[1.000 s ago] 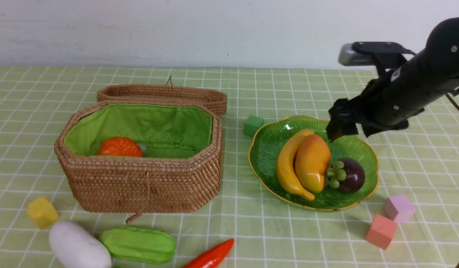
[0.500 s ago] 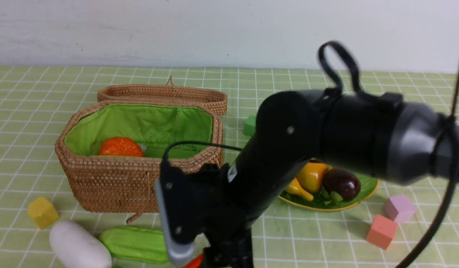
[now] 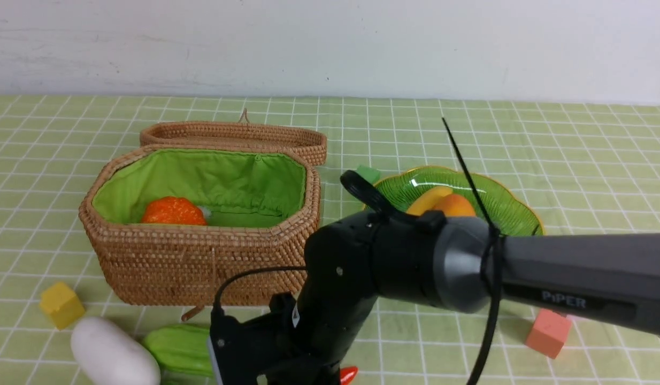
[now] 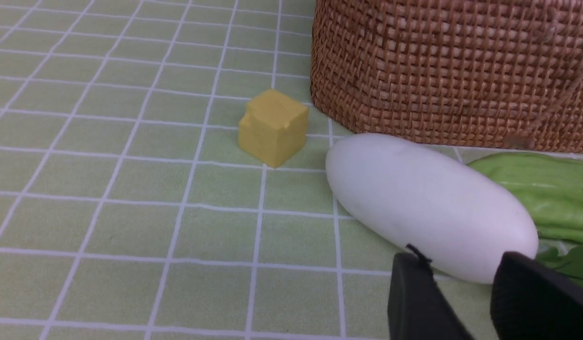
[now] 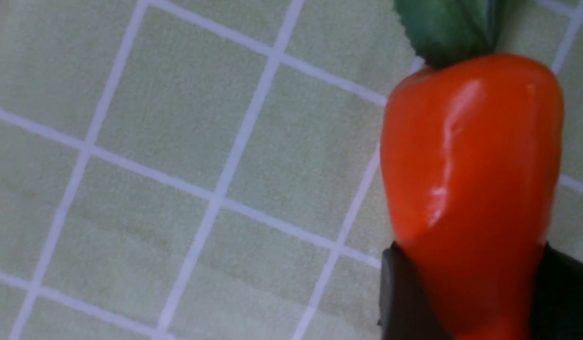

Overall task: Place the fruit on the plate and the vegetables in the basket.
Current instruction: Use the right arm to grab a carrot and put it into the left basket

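The red pepper (image 5: 471, 165) with dark green leaves (image 5: 447, 28) lies on the checked cloth. My right gripper (image 5: 468, 257) is shut on its narrow part, one finger against each side. In the front view only the pepper's tip (image 3: 349, 374) shows under my right arm (image 3: 394, 267). My left gripper (image 4: 461, 267) is open and empty, just short of one end of the white radish (image 4: 428, 208), with the green gourd (image 4: 546, 189) beside it. The pumpkin (image 3: 172, 211) sits in the basket (image 3: 201, 267). The banana (image 3: 427, 199) and mango (image 3: 457, 204) lie on the plate (image 3: 501, 206); the arm hides the mangosteen.
The wicker lid (image 3: 233, 133) lies behind the basket. A yellow cube (image 3: 60, 305) sits by the radish (image 3: 113, 353) and gourd (image 3: 180, 347). A green cube (image 3: 368, 174) is behind the plate and a salmon cube (image 3: 546, 331) at front right.
My right arm swung from above the plate down and left across the table to the front edge, and its gripper now holds the red pepper. The mangosteen has rolled over on the plate; the other things have not moved.
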Tool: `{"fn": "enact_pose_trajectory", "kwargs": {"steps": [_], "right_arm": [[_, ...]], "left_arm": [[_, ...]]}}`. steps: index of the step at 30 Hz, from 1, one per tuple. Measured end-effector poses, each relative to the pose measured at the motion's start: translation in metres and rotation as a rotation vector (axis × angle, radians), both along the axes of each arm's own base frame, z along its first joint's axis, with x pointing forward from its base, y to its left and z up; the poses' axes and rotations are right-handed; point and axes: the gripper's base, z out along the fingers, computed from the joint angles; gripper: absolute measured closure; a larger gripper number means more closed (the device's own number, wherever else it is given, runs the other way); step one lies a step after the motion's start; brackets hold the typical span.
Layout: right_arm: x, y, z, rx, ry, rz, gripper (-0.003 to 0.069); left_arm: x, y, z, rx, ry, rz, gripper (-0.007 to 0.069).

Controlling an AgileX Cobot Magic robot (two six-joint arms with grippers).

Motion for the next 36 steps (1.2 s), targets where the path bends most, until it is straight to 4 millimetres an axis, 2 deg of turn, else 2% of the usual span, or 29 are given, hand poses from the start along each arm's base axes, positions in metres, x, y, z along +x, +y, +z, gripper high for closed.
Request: {"fn": "enact_pose_trajectory", "kwargs": {"steps": [3,6,9,12,13,14,15,18,20,21,23,25,30,34,36], "right_arm": [[-0.003,-0.001,0.017,-0.022,0.018,0.032,0.0335],[-0.007,-0.001,0.062,0.037,0.006,0.053,0.0335],[-0.006,0.0,0.115,0.177,-0.06,0.038,0.0335],[0.011,0.003,0.154,0.378,-0.152,-0.064,0.0335],[0.013,0.003,0.158,0.398,-0.161,-0.074,0.0335],[0.029,0.004,0.171,0.529,-0.21,-0.178,0.0335],[0.039,0.005,0.176,0.611,-0.235,-0.249,0.0335],[0.066,0.008,0.177,0.789,-0.28,-0.439,0.0335],[0.085,0.01,0.169,0.869,-0.299,-0.556,0.0335],[0.097,0.012,0.157,0.902,-0.311,-0.628,0.0335],[0.105,0.013,0.147,0.908,-0.319,-0.668,0.0335],[0.12,0.018,0.115,0.874,-0.305,-0.721,0.0335],[0.124,0.023,0.091,0.824,-0.259,-0.722,0.0335],[0.123,0.023,0.091,0.819,-0.252,-0.718,0.0329],[0.124,0.023,0.091,0.824,-0.258,-0.723,0.0275]], "left_arm": [[0.0,0.0,0.0,0.0,0.0,0.0,0.0386],[0.0,0.0,0.0,0.0,0.0,0.0,0.0386],[0.0,0.0,0.0,0.0,0.0,0.0,0.0386],[0.0,0.0,0.0,0.0,0.0,0.0,0.0386],[0.0,0.0,0.0,0.0,0.0,0.0,0.0386],[0.0,0.0,0.0,0.0,0.0,0.0,0.0386],[0.0,0.0,0.0,0.0,0.0,0.0,0.0386],[0.0,0.0,0.0,0.0,0.0,0.0,0.0386],[0.0,0.0,0.0,0.0,0.0,0.0,0.0386],[0.0,0.0,0.0,0.0,0.0,0.0,0.0386],[0.0,0.0,0.0,0.0,0.0,0.0,0.0386],[0.0,0.0,0.0,0.0,0.0,0.0,0.0386],[0.0,0.0,0.0,0.0,0.0,0.0,0.0386],[0.0,0.0,0.0,0.0,0.0,0.0,0.0386],[0.0,0.0,0.0,0.0,0.0,0.0,0.0386]]}}
